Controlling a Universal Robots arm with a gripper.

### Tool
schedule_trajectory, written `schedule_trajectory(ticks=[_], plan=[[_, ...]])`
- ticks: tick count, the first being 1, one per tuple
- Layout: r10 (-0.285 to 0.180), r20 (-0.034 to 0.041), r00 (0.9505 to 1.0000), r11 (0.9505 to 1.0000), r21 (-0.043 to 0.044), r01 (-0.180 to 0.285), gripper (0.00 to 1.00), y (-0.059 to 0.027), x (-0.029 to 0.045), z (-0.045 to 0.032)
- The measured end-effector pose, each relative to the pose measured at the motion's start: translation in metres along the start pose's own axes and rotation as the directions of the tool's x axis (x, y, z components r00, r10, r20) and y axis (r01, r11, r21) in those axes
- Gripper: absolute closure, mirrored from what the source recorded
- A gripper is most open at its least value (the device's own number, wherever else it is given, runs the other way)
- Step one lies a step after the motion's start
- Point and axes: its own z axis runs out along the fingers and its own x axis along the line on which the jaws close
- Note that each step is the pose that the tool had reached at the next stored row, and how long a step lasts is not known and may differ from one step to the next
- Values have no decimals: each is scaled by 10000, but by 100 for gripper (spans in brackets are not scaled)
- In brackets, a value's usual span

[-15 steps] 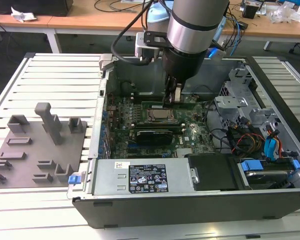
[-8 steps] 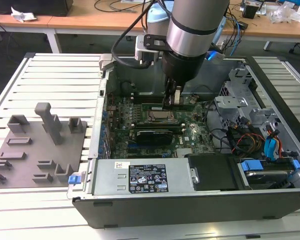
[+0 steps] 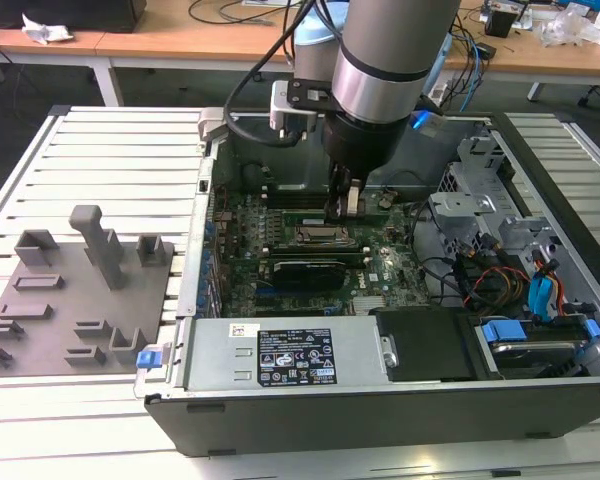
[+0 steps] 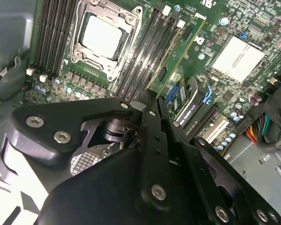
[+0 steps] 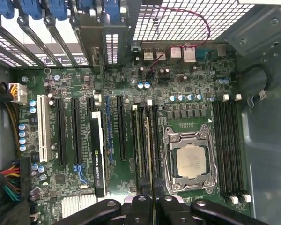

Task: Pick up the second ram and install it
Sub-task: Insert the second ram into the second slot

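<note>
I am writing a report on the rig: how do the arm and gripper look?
The arm is a thick cylinder, grey above and black below, with black cables along it and a blue light on its side. The gripper is matte black, built of flat linkage plates with silver screw heads.

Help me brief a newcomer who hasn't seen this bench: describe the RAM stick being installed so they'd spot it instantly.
Inside the open computer case, find the silver CPU socket. Beside it, the gripper is shut on the second ram, over the black memory slots. Unlike those slots, it is a thin green board with dark chips.
</note>
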Motion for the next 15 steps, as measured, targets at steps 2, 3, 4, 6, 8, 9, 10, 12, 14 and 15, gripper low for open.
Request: schedule_trajectory(ticks=[2,3,4,6,8,9,10,12,14,15], plan=[[-1,2,10000,10000,0,1,87,-1,2,13],[0,0,10000,10000,0,0,87,-2,3,27],[0,1,10000,10000,0,0,87,-3,5,44],[0,2,10000,10000,1,0,87,-4,-5,76],[0,2,10000,10000,0,0,87,-5,-16,99],[0,1,10000,10000,1,0,87,-5,-18,106],[0,0,10000,10000,0,0,87,-5,-21,115],[1,0,10000,10000,0,-1,87,-5,-46,142],[0,1,10000,10000,0,0,87,-2,-101,167],[0,0,10000,10000,0,0,87,-2,-138,203]])
